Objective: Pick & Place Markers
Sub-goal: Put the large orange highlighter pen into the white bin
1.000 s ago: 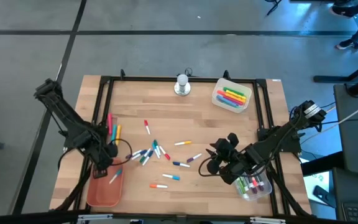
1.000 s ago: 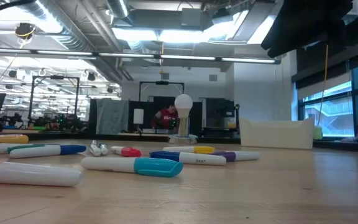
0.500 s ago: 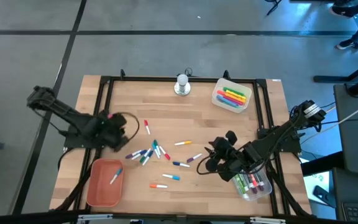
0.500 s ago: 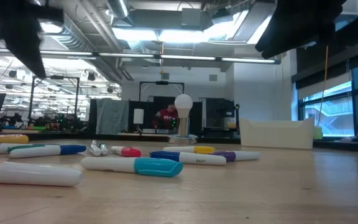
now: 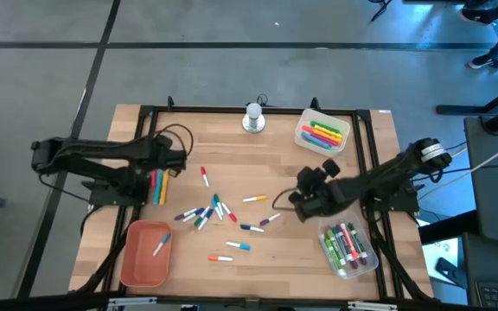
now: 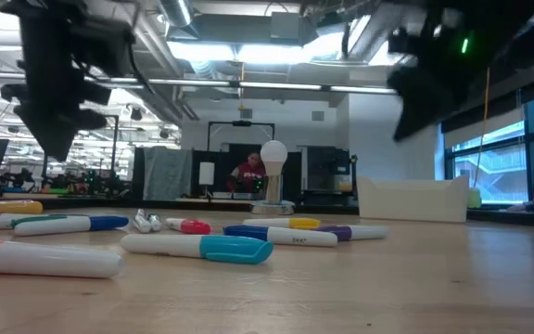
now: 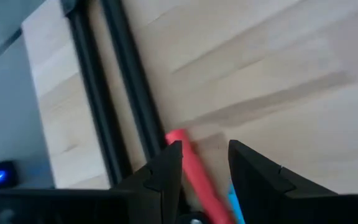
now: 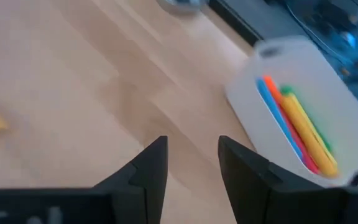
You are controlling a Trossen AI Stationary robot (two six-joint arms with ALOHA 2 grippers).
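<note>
The left end effector (image 5: 164, 158) hangs left of the marker cluster (image 5: 206, 210) at the middle of the tabletop (image 5: 232, 147), over a few markers lying by the black frame rail (image 5: 139, 164). Its wrist view shows the fingers (image 7: 166, 171) spread, with a red marker (image 7: 194, 171) lying on the wood between them, untouched. An orange tray (image 5: 143, 252) sits below-left of the cluster with one marker (image 5: 160, 245) inside. Half a second ago this arm was lower, nearer the tray; it has since swung up along the rail.

The cluster is ringed by loose markers: one with a red cap (image 5: 204, 176) above, a yellow one (image 5: 254, 199) and a purple one (image 5: 270, 220) to its right, others below. A round knob (image 5: 253, 117) stands at the far edge above the cluster.

The right end effector (image 5: 294, 197) hovers just right of the cluster, near the yellow marker, fingers (image 8: 148, 165) spread and empty. It has moved away from the clear bin (image 5: 348, 249) of markers at lower right. A white bin (image 5: 322, 132) of markers sits upper right of the cluster.
</note>
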